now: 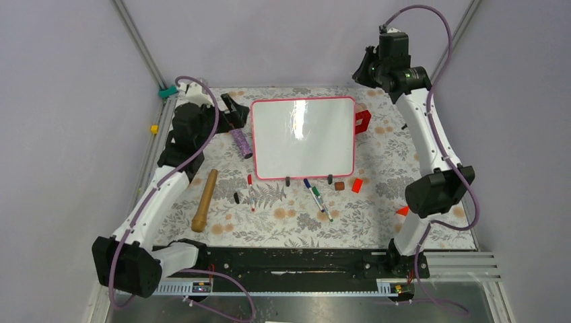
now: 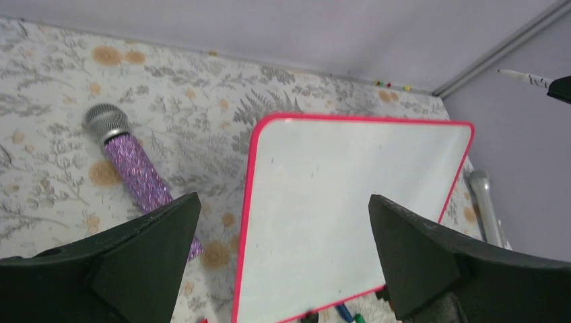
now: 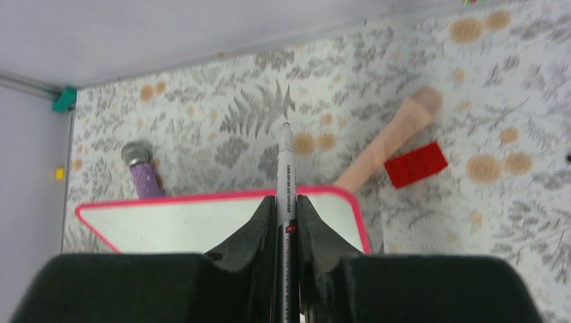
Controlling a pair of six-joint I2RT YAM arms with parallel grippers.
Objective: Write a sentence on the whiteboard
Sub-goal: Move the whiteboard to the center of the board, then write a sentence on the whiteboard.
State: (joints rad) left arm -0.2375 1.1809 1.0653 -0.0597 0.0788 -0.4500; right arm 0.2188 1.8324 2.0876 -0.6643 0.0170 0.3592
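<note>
The whiteboard [image 1: 303, 138] sits at the middle of the floral table [image 1: 377, 202], its glossy face plain white, with loose markers [image 1: 316, 196] just off its near edge. The left gripper [image 2: 283, 202] hangs by its far left corner, fingers spread wide and holding nothing. The right gripper [image 3: 287, 202], raised beyond the far right corner, is clamped on a pen [image 3: 286, 161].

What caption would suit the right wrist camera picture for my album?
Right tool clamped on a marker, its tip pointing out over the blank, pink-framed whiteboard below.
</note>
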